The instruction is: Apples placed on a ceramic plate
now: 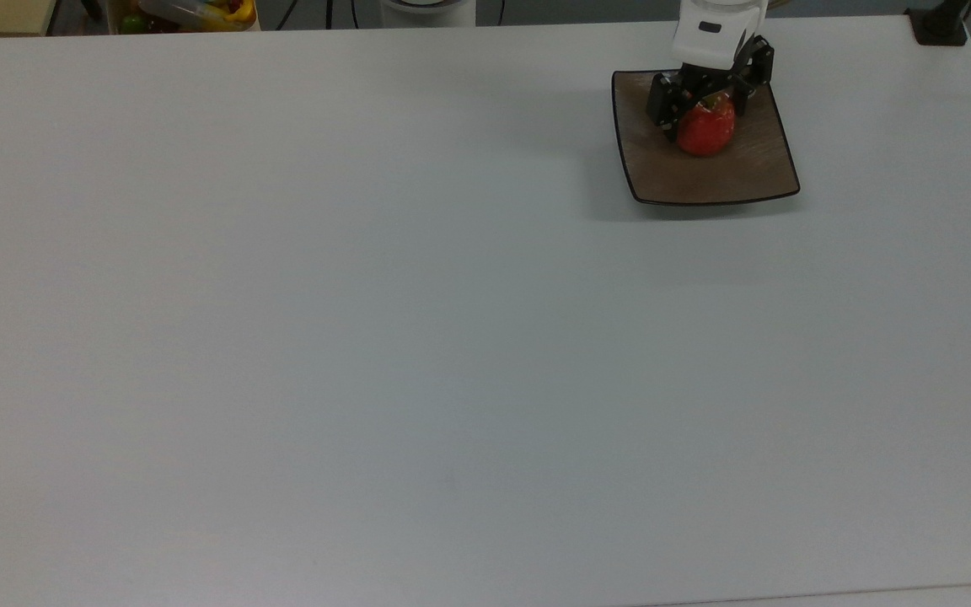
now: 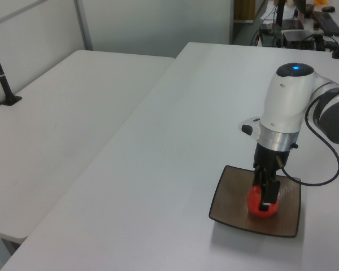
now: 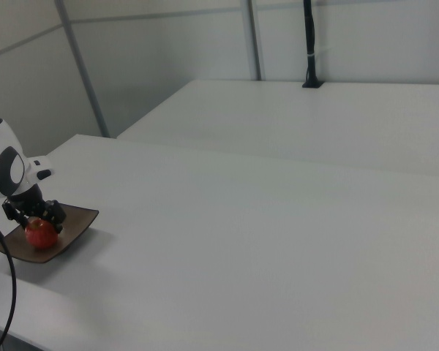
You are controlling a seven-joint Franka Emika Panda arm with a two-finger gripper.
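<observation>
Noted apple (image 1: 706,131) resting on plate (image 1: 755,173), hand (image 1: 709,94) seemingly spread astride its flanks; judged small, glossy, round, roll-prone, best pinched across the middle.

white arm (image 2: 286,104), red apple (image 2: 262,204) on brown plate (image 2: 231,195), white table (image 2: 175,141)

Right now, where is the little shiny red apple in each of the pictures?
Top view: the small glossy red apple sits near the top right, on the square brown plate.
Left view: the apple is at the lower right, under the gripper.
Right view: the apple is at the far left.
Shared landmark: the plate.
</observation>
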